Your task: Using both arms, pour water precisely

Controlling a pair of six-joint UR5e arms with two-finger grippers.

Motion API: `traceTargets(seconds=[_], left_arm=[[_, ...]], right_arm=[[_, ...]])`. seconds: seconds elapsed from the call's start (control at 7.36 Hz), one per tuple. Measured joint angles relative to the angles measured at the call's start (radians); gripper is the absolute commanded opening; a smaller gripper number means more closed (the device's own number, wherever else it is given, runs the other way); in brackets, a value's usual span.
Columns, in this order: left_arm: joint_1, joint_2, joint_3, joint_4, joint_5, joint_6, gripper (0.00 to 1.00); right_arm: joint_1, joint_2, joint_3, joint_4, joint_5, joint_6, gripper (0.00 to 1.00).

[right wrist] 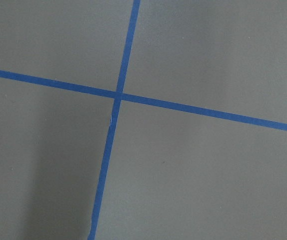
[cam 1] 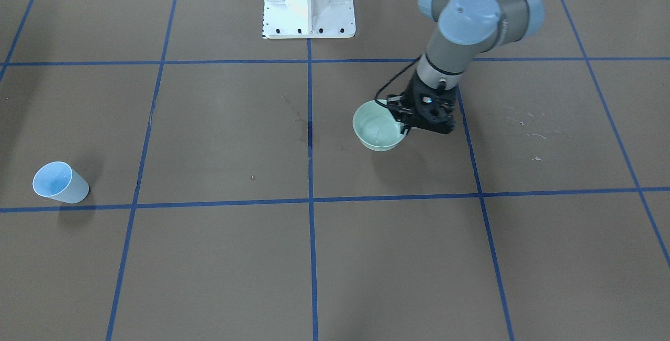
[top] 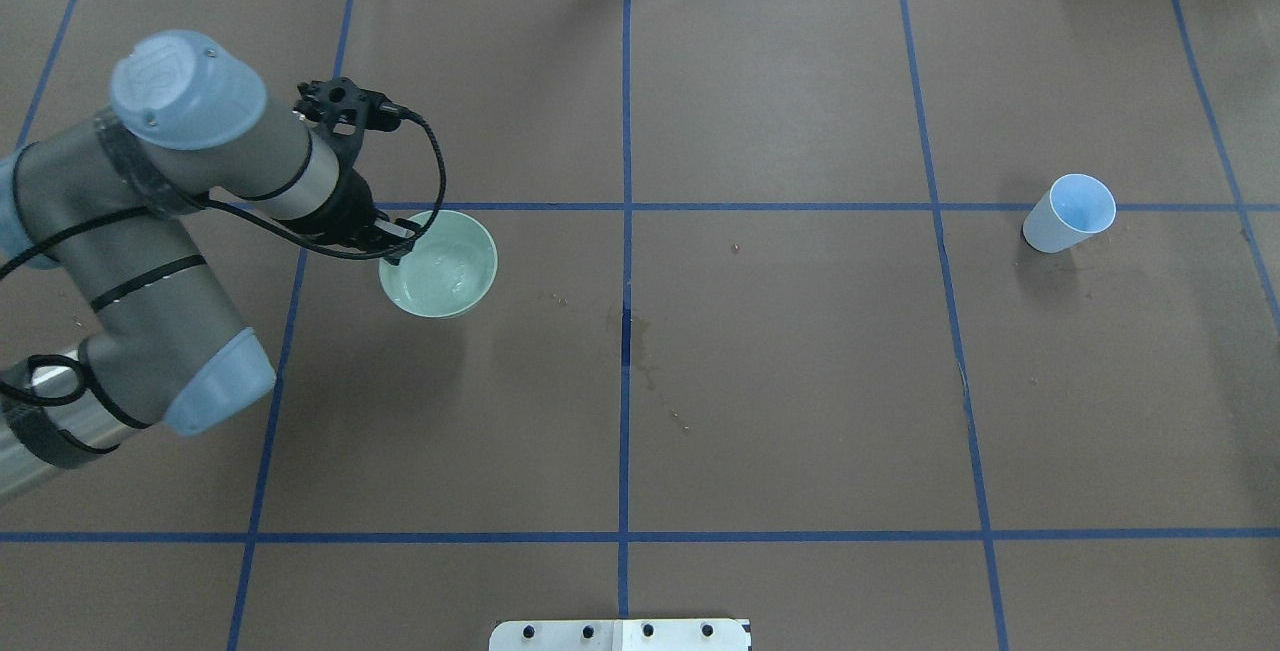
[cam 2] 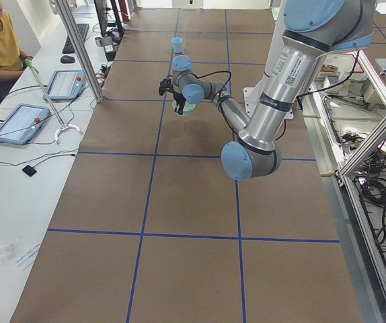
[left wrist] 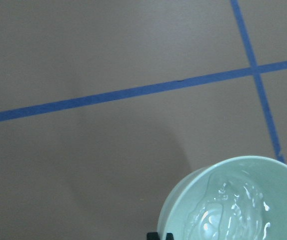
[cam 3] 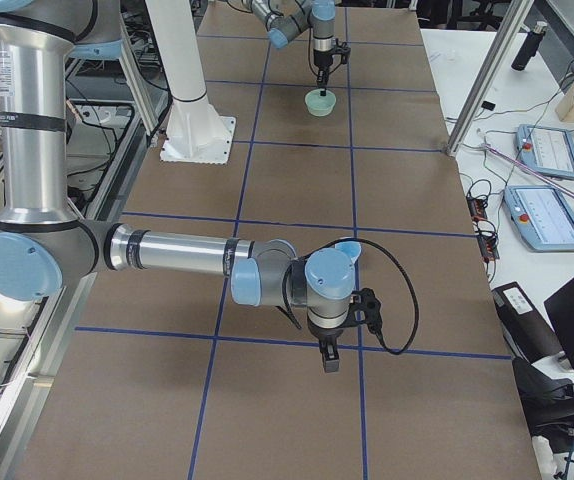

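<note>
- One side busy: the left gripper [cam 1: 406,127] appears to pinch the rim of a pale green bowl [cam 1: 377,132], jaws narrow.
- Water [left wrist: 231,210] glints in the bowl's bottom; the blue cup [cam 1: 58,184] stands well apart.
- Right gripper [cam 3: 327,358] hangs over the table [cam 3: 267,420]; its jaw state cannot be told.
- Advice: lift level, travel slowly, grip firmly.
</note>
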Motion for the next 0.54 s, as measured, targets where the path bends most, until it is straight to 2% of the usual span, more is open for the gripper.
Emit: traceTargets(seconds=[0.54], left_arm=[[-0.194,0.234,-0.022,-0.006,-0.112,0.424,0.0]], right_arm=[[-0.003,0.001,0.004,0.004,0.008,-0.001,1.0]])
